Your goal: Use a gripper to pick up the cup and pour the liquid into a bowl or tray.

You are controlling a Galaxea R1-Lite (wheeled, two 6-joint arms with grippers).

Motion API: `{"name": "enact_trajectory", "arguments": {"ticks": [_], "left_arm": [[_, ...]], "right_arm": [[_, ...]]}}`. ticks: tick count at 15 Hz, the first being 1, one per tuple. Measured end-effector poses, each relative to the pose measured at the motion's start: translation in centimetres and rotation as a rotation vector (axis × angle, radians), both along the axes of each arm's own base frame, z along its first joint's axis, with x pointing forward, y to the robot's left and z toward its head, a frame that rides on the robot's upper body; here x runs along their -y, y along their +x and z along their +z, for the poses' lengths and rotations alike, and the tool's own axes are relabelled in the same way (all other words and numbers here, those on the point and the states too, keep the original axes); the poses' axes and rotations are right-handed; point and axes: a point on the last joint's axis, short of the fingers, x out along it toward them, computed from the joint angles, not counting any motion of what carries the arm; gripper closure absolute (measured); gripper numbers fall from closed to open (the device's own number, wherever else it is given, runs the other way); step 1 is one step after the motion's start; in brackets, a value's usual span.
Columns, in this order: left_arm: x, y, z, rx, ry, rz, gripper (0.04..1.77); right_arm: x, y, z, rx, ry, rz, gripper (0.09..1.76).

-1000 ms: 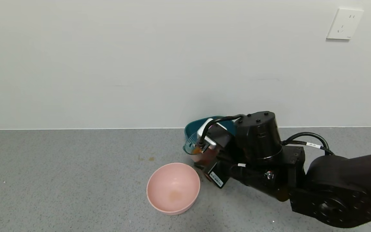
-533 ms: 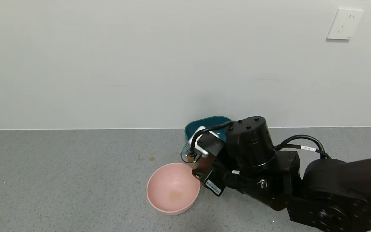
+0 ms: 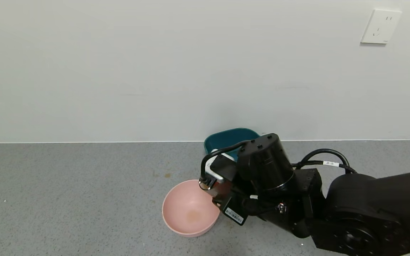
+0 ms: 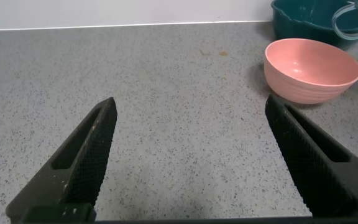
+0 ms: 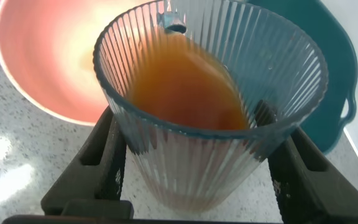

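Grey speckled counter (image 3: 66,199) — white wall (image 3: 155,71), socket (image 3: 380,26).

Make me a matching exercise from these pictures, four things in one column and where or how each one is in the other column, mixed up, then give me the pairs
Things
1. cup
2. pink bowl
3. teal basin
4. left gripper

States
A. by the wall, behind the others
B. open, over bare counter
C. no pool of liquid in it, just a faint stain
D. held in the right gripper, reddish-brown liquid inside

Pairs: 1-D, 2-C, 3-A, 4-B
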Motion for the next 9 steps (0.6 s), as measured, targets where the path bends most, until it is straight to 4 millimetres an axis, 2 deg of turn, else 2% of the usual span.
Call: {"name": "enact_trajectory", "arguments": {"ticks": [9], "left_arm": [[0.0, 0.0, 0.0, 0.000, 0.000, 0.001, 0.09]], "right_arm": [[-0.4, 0.7, 1.4, 0.017, 0.031, -0.003, 0.52]]}}
